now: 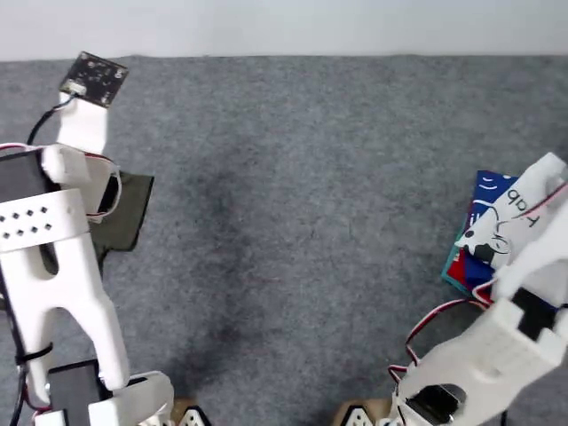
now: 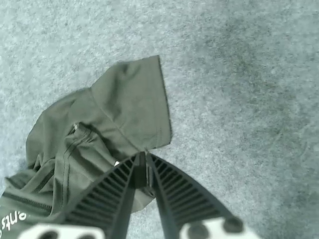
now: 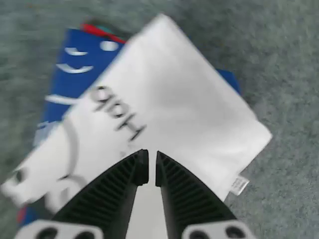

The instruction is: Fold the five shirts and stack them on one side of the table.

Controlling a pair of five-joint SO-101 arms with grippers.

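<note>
If the left gripper (image 2: 145, 160) pinches the green shirt (image 2: 124, 109) only by its hem, it may slip; the right gripper (image 3: 148, 167), jaws together, could skew the white shirt (image 3: 164, 99).

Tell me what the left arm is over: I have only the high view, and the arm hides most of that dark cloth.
Observer: It is a dark olive shirt, bunched up rather than folded, with one sleeve spread flat on the table.
Operator: Is the arm holding it?
Observer: The left gripper has its fingers together over the sleeve's hem. I cannot tell whether they pinch cloth.
Operator: And the stack on the right?
Observer: The white shirt on top lies folded flat, with a small tag sticking out at one corner. The right gripper is directly over it.
</note>
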